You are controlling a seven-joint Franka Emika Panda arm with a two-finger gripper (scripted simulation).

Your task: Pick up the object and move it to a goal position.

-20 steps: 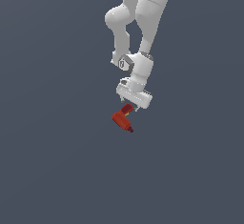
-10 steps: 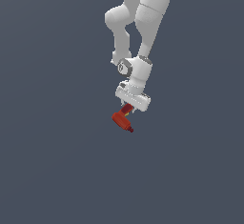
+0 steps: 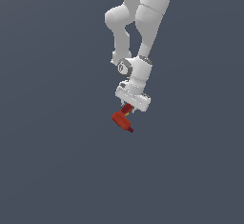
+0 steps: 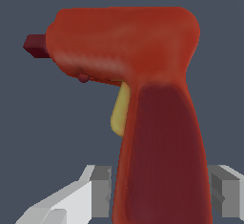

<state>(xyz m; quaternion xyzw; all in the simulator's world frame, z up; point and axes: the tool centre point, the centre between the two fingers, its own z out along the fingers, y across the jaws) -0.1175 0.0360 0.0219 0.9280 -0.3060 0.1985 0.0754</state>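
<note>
the end effector (image 3: pixel 128 107) grips the red toy drill (image 3: pixel 122 120) by its handle, with it still where it lay, so the carry step looks yet to begin, and next needs steady travel to the goal.

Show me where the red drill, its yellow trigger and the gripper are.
Red drill (image 4: pixel 143 42), wrist view: on its body.
Yellow trigger (image 4: pixel 120 116), wrist view: on its middle.
Gripper (image 3: pixel 127 107), exterior view: between its fingertips.

The arm (image 3: pixel 152 8) runs off the exterior view's top; the drill's grip (image 4: pixel 162 170) is cut off in the wrist view.
</note>
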